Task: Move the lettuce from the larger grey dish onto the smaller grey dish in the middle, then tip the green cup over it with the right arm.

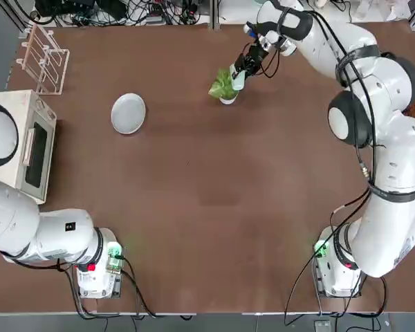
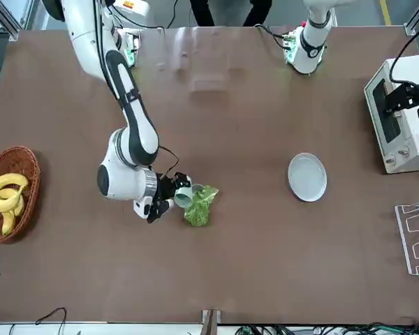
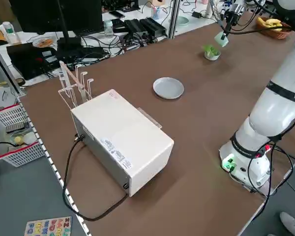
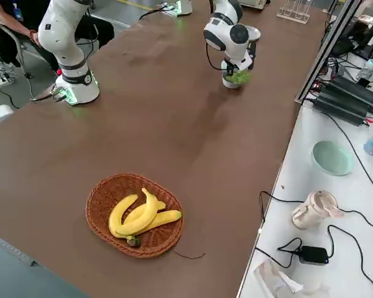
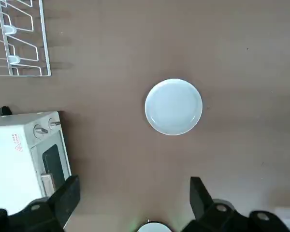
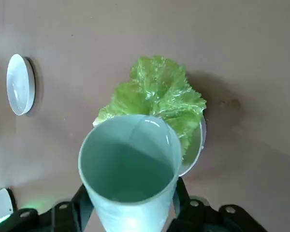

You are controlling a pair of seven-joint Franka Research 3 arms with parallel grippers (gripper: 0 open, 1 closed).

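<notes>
Lettuce (image 6: 157, 99) in smaller grey dish (image 6: 193, 153), tilted green cup (image 6: 128, 169) above.

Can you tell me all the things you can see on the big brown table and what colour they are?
lettuce: one, bright green, in the smaller grey dish
smaller grey dish: one, pale grey, far middle of table
green cup: one, mint, tilted over the lettuce
larger grey dish: one, light grey, bare, robot's left of the lettuce
oven: one, white, left edge
rack: one, white, far left corner
basket: one, brown, right edge
bananas: a few, yellow, in the basket
right gripper: black, holding the cup
left gripper: black, fingers apart, high above the plate
</notes>
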